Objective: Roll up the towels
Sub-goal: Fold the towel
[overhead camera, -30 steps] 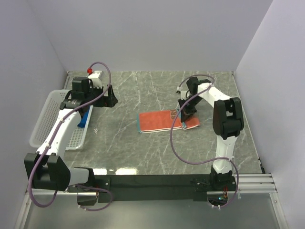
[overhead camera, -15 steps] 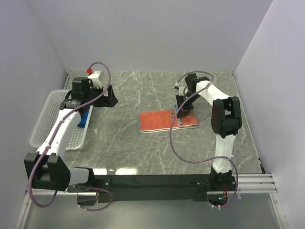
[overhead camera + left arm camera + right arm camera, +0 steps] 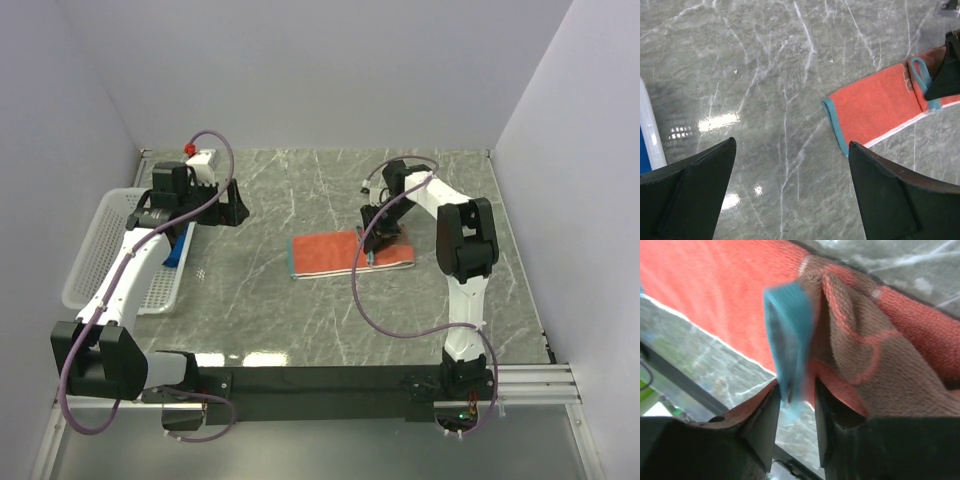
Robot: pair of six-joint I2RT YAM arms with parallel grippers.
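Rust-orange towel point(image 3: 325, 255), frame centre: teal edging, white border line, dark brown print at its right end.
Blue towel point(image 3: 178, 245), left.
Basket point(image 3: 88, 265): white lattice.
Table point(image 3: 300, 310): grey marble, white veining.
Left arm point(image 3: 125, 270): white links, black joints.

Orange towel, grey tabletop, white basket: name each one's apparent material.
Orange towel: soft woven cloth, matte; weave shows close up. Grey veined tabletop: polished stone or a print; glossy reflections. White lattice basket: likely plastic; thin open grid.
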